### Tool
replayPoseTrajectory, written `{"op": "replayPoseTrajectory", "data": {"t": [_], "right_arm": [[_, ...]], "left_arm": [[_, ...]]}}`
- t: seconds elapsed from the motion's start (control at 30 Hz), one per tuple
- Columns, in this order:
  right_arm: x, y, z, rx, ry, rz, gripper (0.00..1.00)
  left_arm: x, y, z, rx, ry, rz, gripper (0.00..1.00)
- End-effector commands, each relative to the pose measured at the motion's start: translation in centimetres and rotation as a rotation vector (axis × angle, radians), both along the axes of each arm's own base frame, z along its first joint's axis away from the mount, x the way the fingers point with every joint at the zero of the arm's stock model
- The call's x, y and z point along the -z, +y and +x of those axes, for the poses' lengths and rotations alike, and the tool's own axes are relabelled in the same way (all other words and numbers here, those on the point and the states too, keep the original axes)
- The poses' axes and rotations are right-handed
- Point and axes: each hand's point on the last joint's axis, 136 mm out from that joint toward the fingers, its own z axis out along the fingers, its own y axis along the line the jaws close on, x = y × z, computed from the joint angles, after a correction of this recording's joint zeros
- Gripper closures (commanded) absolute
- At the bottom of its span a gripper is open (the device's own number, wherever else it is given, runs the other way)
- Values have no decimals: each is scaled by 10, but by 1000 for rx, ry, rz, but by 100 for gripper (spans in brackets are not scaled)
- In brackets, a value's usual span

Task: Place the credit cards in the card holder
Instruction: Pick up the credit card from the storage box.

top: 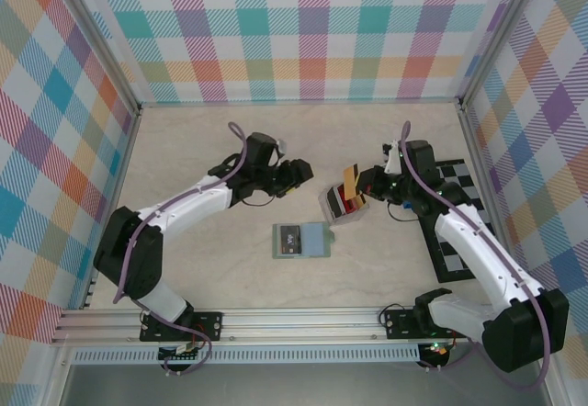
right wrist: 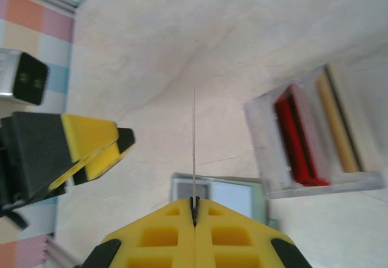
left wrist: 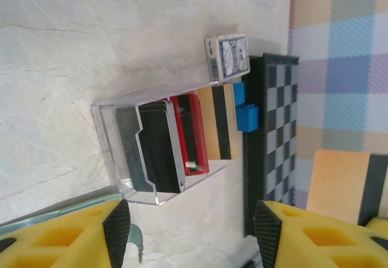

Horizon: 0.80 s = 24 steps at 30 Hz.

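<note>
The card holder (top: 300, 240) lies open on the table with a dark card in its left half; it also shows below my right fingers (right wrist: 260, 196). More credit cards, dark (left wrist: 159, 150), red (left wrist: 193, 133) and orange-yellow (left wrist: 219, 122), stand in a clear box (top: 344, 206). My right gripper (top: 363, 184) is shut on an orange-yellow credit card (top: 350, 177), held up near the clear box. My left gripper (top: 292, 174) is open, with nothing between its fingers (left wrist: 117, 230), just left of the box.
A black-and-white checkerboard (top: 455, 218) lies at the right. A white-and-blue playing-card pack (left wrist: 228, 57) and a blue block (left wrist: 247, 113) sit beside it. Plaid walls enclose the table on three sides.
</note>
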Motion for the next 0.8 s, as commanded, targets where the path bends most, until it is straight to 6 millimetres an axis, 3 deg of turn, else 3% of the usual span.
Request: {"op": "replayPoseTrajectory", "data": {"t": [0.0,0.27,0.47,0.63,0.77], "right_arm": [[-26,21,3,-25,-41,193,97],[-24,37,1,-36,-2,330,97],[-23,47,4,-46,27,393,97],[-19,48,6,-32,36,397,96],[-13,48,6,-28,53,389,96]], "left_arm": [[-26,-17,-6,40,0,-195,41],[-50,-27,-12,69,-17,-369,40],[-59,-38,-17,108,-29,-399,40],[-64,-48,-22,146,-40,-418,49],[-69,-49,-25,161,-55,-429,65]]}}
